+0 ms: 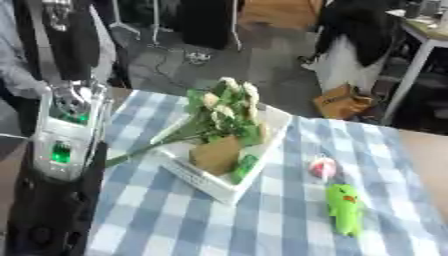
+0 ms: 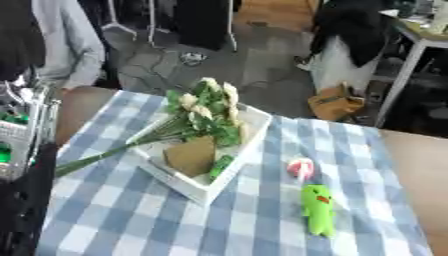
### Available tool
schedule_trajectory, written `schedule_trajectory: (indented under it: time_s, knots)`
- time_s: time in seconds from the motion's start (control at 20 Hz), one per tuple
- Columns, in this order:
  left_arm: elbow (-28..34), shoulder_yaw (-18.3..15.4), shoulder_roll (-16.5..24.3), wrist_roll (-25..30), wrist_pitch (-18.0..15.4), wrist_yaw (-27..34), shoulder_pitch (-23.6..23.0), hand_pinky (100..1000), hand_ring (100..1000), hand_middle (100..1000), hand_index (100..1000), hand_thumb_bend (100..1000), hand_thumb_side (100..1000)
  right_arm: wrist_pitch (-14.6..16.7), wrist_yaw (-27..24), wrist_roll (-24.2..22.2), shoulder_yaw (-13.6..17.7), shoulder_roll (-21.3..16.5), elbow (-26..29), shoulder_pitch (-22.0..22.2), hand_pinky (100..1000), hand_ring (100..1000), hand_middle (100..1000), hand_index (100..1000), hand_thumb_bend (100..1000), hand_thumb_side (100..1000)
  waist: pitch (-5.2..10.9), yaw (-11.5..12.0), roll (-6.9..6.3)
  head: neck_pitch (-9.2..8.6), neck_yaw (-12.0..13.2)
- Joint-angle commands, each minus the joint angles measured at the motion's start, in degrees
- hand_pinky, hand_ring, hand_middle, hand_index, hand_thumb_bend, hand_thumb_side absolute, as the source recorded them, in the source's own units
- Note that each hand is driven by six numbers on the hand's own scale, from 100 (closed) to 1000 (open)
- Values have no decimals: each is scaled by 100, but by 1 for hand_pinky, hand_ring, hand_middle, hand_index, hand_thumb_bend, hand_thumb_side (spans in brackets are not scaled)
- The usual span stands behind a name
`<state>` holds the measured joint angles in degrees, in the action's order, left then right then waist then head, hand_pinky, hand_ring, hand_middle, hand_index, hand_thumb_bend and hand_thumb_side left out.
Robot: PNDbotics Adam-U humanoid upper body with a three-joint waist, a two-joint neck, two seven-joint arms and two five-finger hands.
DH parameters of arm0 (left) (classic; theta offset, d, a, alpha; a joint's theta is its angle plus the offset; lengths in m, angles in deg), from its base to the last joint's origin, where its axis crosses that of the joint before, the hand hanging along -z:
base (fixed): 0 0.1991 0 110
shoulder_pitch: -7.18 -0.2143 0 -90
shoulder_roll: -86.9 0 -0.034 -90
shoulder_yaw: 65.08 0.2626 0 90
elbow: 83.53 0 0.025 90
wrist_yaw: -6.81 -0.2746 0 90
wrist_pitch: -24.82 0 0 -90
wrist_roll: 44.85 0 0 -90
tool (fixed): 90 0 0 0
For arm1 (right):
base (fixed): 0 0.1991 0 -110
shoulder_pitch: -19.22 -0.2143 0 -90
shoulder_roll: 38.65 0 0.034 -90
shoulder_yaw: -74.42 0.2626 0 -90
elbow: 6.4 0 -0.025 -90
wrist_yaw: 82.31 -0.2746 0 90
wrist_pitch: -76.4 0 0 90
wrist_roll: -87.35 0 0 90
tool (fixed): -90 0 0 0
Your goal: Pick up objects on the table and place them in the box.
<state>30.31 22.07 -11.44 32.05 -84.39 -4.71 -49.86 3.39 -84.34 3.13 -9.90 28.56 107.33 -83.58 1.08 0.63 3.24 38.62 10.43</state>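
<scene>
A white box stands askew on the checked cloth, left of centre. In it lie a bunch of white flowers with green leaves, a brown piece and a small green thing. The flowers' long stem sticks out over the box's left rim, and its end reaches my left arm. Below that silver arm is a black mass, possibly my left hand, too blurred to read. On the cloth right of the box lie a pink and white round thing and a green plush toy. My right hand does not show.
The blue and white checked cloth covers most of the table, with bare brown tabletop at the right edge. Beyond the far edge are the floor, a brown bag and a white table leg.
</scene>
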Motion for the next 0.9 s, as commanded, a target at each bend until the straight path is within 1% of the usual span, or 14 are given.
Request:
schedule_trajectory:
  time_s: [0.05, 0.15, 0.25, 0.45, 0.5, 0.65, 0.7, 0.75, 0.8, 0.9]
  knots:
    - [75, 35, 106, 51, 12, 41, 92, 815, 979, 917, 1000, 100, 916, 41, 729, -425, -277, -718, 86, 134, 814, 881, 880, 899, 100, 1000, 141, 19, 101, 6, -48]
    - [75, 44, 108, 68, 16, 52, 90, 815, 979, 917, 1000, 100, 916, 56, 1013, -541, -411, -850, 86, 215, 816, 883, 881, 903, 100, 1000, 144, 27, 109, 8, -51]
    - [75, 67, 103, 93, 16, 64, 95, 815, 979, 917, 1000, 100, 915, 38, 1307, -804, -691, -1097, 86, 324, 822, 884, 884, 916, 100, 1000, 133, 59, 116, -17, -81]
    - [75, 92, 88, 131, 23, 92, 107, 814, 979, 917, 1000, 100, 915, -144, 1807, -1374, -1217, -1459, 86, 383, 815, 890, 893, 949, 110, 1000, 123, 110, 129, -24, -137]
    - [75, 98, 84, 139, 24, 98, 109, 814, 979, 917, 1000, 100, 915, -202, 1909, -1487, -1339, -1533, 86, 372, 811, 890, 897, 965, 135, 1000, 123, 120, 134, -20, -154]
    - [75, 113, 72, 163, 25, 115, 110, 814, 980, 916, 1000, 100, 915, -395, 2072, -1699, -1621, -1648, 86, 310, 813, 892, 900, 973, 145, 1000, 124, 137, 143, -14, -189]
    - [75, 119, 65, 170, 24, 121, 113, 814, 980, 916, 1000, 100, 915, -442, 2093, -1748, -1691, -1673, 86, 294, 822, 907, 919, 995, 206, 1000, 121, 146, 146, -16, -206]
    - [75, 129, 53, 181, 23, 129, 118, 814, 980, 916, 1000, 100, 915, -494, 2109, -1818, -1786, -1703, 86, 271, 822, 907, 919, 995, 206, 1000, 118, 159, 149, -17, -226]
    - [75, 136, 46, 189, 22, 136, 120, 814, 980, 916, 1000, 100, 915, -531, 2122, -1882, -1864, -1724, 85, 246, 837, 920, 931, 999, 251, 1000, 117, 166, 151, -13, -239]
    - [75, 156, 38, 214, 22, 151, 117, 814, 980, 916, 1000, 100, 915, -550, 2196, -2101, -2076, -1756, 20, 164, 845, 927, 939, 997, 253, 1000, 117, 183, 159, 13, -258]
